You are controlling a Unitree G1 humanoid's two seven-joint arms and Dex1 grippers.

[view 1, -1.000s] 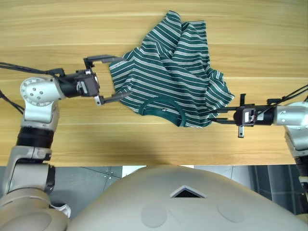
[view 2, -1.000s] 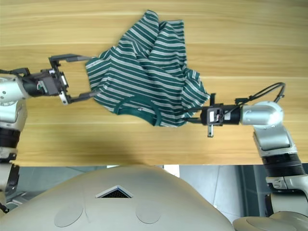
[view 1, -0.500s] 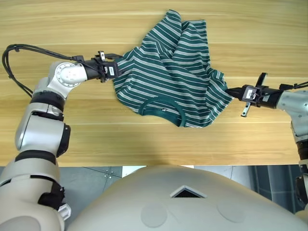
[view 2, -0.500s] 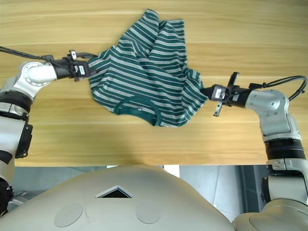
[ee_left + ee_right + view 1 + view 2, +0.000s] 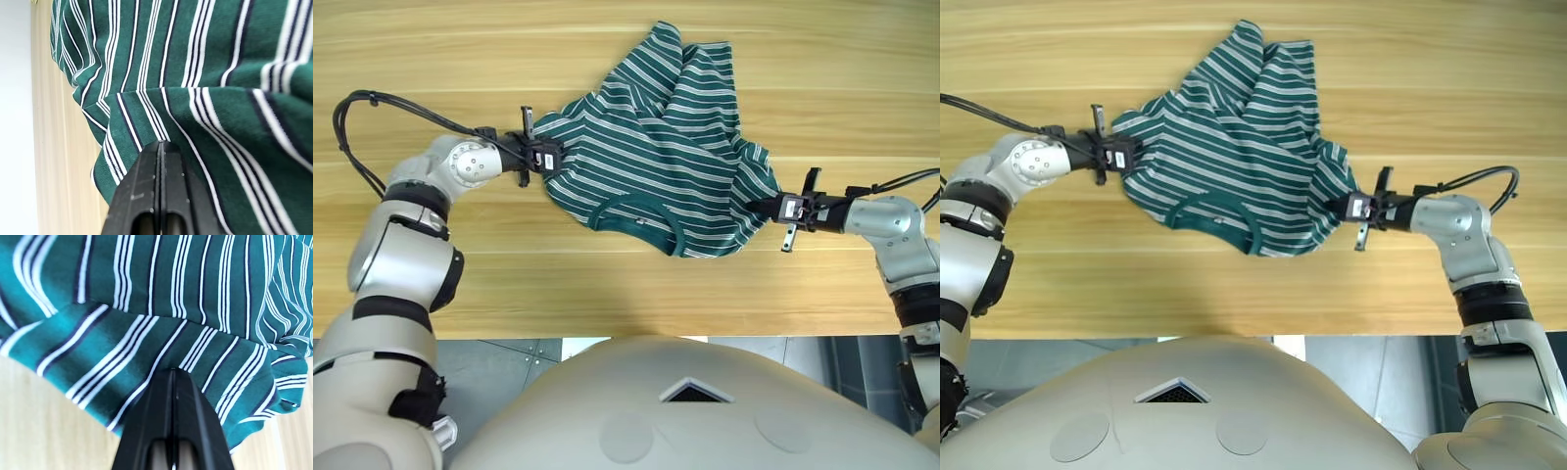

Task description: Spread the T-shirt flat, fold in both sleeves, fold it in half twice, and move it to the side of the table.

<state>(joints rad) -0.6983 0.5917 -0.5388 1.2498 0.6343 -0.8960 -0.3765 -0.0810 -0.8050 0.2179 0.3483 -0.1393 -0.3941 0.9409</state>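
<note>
Clearly nothing is folded yet. Nearest, the collar of the T-shirt (image 5: 656, 147) faces the front edge of the counter (image 5: 558, 294). Just beyond, the right gripper (image 5: 756, 206) has its fingers pinched on the shirt's right edge. Farther back, the left gripper (image 5: 554, 157) is clamped on the left edge. Behind them the cloth lies bunched mid-counter. Spreading, sleeves, both halvings and the move all remain.

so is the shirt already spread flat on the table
No, the T-shirt lies crumpled on the table, with overlapping folds.
</note>
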